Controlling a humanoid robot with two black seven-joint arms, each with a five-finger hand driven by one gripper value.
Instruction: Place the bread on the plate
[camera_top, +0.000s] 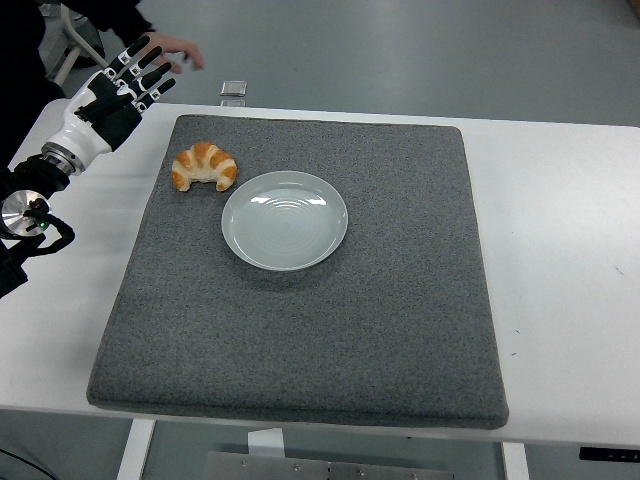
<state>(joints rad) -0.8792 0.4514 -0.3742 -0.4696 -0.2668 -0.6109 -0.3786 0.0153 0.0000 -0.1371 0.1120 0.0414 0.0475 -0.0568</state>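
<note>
Grey mat (300, 330) holds bread (204, 166) just right of and below the open, empty left hand (128, 80), plate (285, 220) beyond it; risk: clumsy reach pushes bread away.

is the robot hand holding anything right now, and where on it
Nothing. The left hand is open, left of and beyond the croissant, which lies on the mat.
</note>
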